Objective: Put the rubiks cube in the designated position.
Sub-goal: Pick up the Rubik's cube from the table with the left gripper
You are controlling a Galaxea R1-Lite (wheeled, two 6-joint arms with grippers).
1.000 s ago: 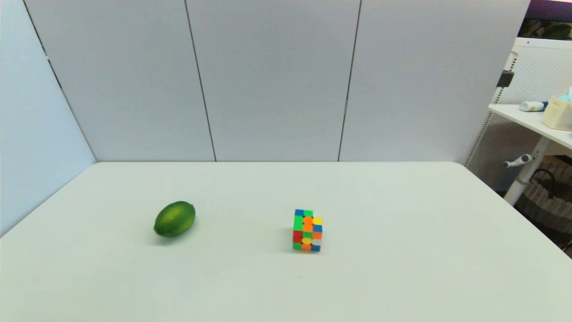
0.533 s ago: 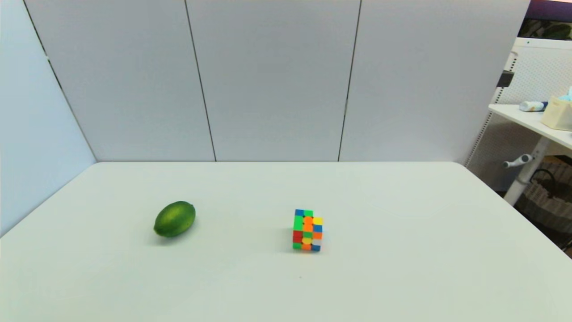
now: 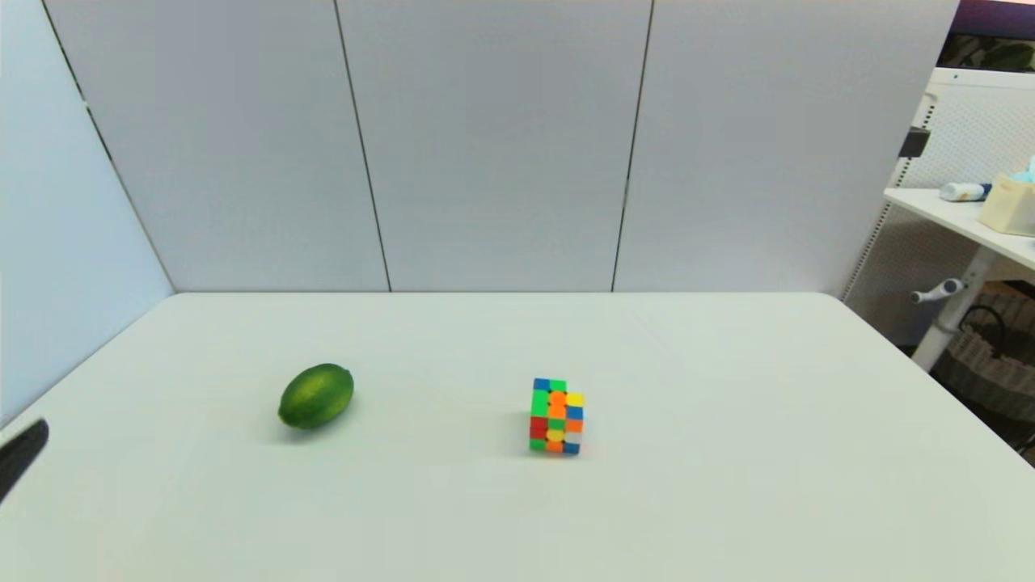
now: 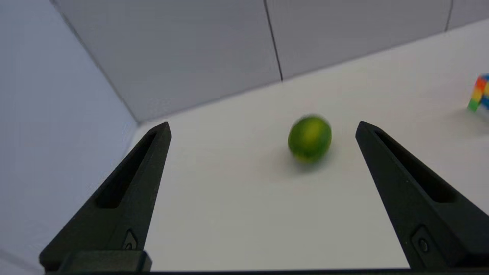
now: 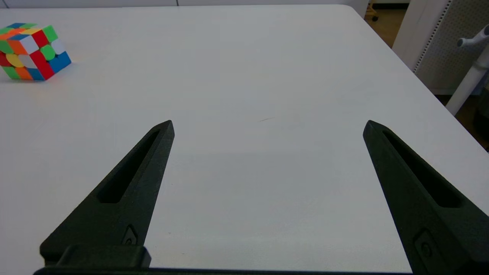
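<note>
Rubiks cube sitting on white desk, roughly mid-desk, slightly right of centre in head view. Resting flat, untouched, nothing gripping it. Scrambled faces: green, orange, blue, yellow, red, white squares. Also seen at edge of left wrist view and in right wrist view.

Lime lying on desk, well apart from cube, on robot's left side. Blurry in left wrist view.

Left hand fingers spread wide, nothing between them, hovering above desk near left edge, pointed toward lime w/ lime seen between the fingertips farther off. Only a dark tip of it poking into head view at far left edge.

Right hand also spread wide, empty, above bare desk on right side; cube well off to one side of it, not between fingers. Out of head view.

Grey panel wall behind desk. Second desk w/ small items off to right, beyond the work desk.
</note>
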